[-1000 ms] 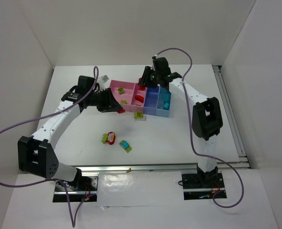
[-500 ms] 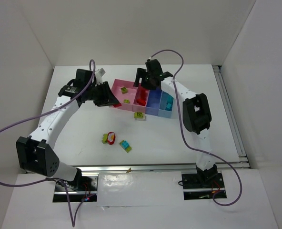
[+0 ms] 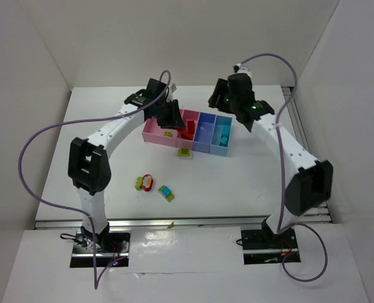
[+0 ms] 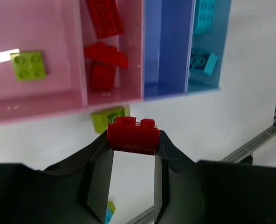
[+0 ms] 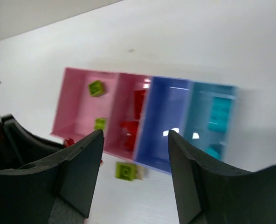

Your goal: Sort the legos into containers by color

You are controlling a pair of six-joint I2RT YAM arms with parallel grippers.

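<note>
Small red plastic brick (image 4: 132, 135) clenched in left jaws, four joined pink and blue plastic bins (image 4: 166, 46) toward far edge of tabletop (image 3: 237, 183), right jaws released.

- We see the containers (image 3: 150, 131): four joined open bins in a row, pink, pink, blue, light blue.
- Green legos (image 4: 28, 65) lie in the first bin, red legos (image 4: 104, 60) in the second, teal legos (image 4: 203, 63) in the last.
- We find one red brick (image 4: 132, 133) pinched in the left gripper (image 4: 132, 140).
- A lime brick (image 3: 185, 152) lies just beside the bins, and loose legos (image 3: 166, 192) sit on the bench (image 3: 237, 183).
</note>
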